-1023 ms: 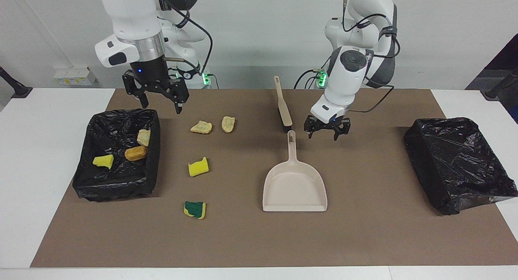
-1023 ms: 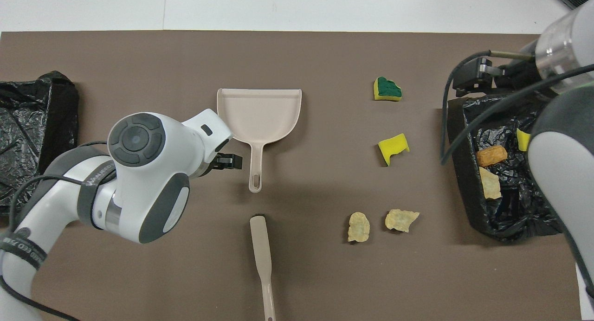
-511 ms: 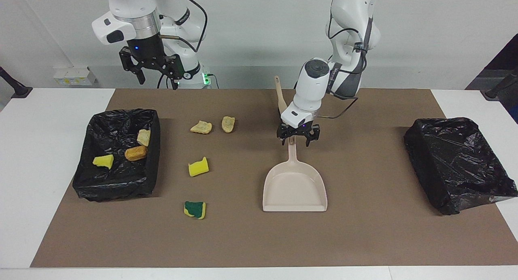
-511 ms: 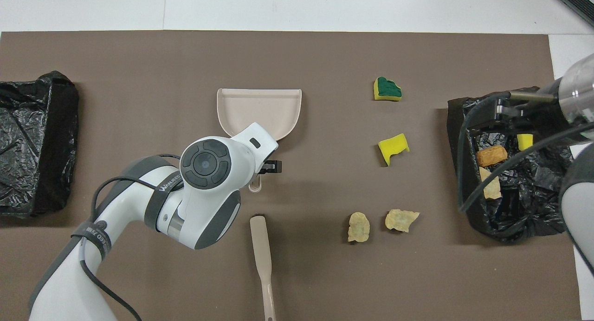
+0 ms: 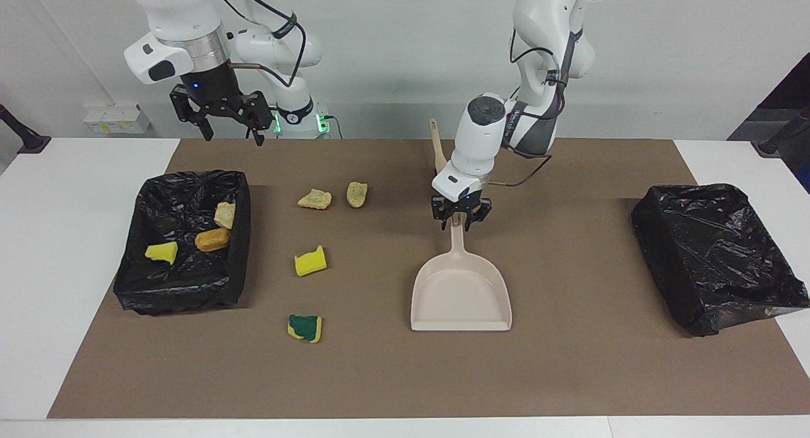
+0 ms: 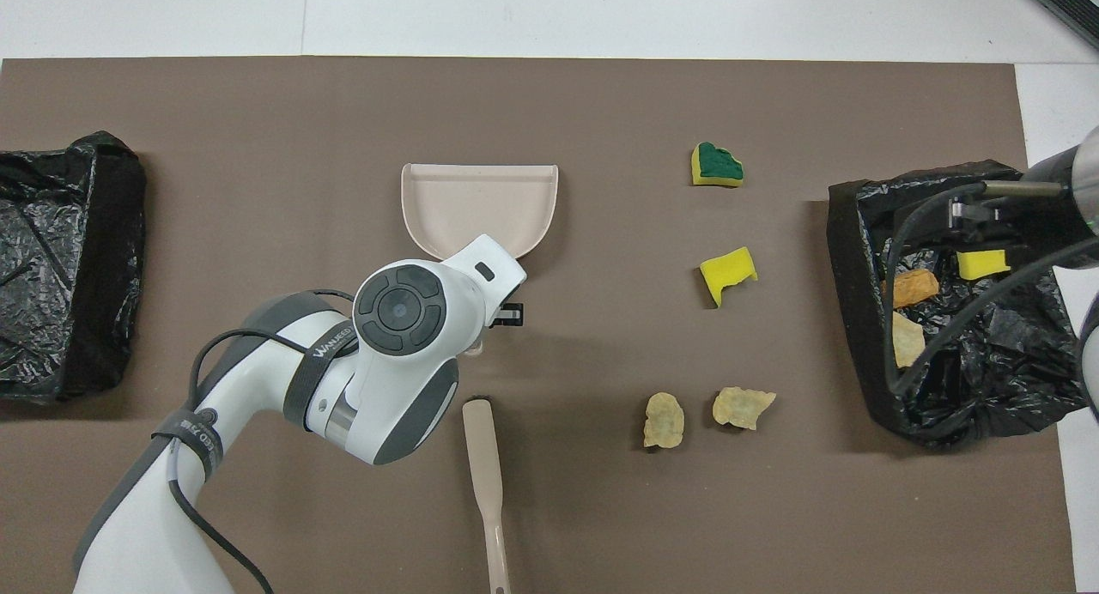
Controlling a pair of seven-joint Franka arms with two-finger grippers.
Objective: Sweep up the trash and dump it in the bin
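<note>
Left gripper (image 5: 461, 221): low over the end of the dustpan's handle, fingers straddling it and still well open, closing; whether they already pinch it I cannot tell.
Right gripper (image 5: 219, 118): raised over the robots' edge of the mat near the filled bin, fingers apart, nothing in them; this arm waits.
Dustpan (image 5: 461, 294): beige, flat on the mat mid-table, handle toward the robots, mouth facing away from them.
Brush (image 5: 441, 166): beige, lying just nearer to the robots than the dustpan's handle, partly hidden by the left arm, untouched.
Trash on the mat: two tan lumps (image 5: 314, 199) (image 5: 357, 193) side by side, a yellow sponge piece (image 5: 310, 261) and a green-and-yellow sponge (image 5: 305, 327) farther from the robots; all between the dustpan and the filled bin.
Filled bin (image 5: 237, 235): black-lined, at the right arm's end, holding a yellow piece (image 5: 161, 252) and two brownish lumps (image 5: 212, 239) (image 5: 224, 214).
Second bin (image 5: 715, 254): black-lined, at the left arm's end; no trash shows in it.
Risk, grip: the hold sits at the handle's very tip, so the pan could swing or slip out once lifted.
Risk, brush: it lies close to the left wrist; a careless lift may knock it askew.
Risk, sweep: the pan's mouth points away from the four loose bits, so without turning it they would be pushed about, not gathered.
</note>
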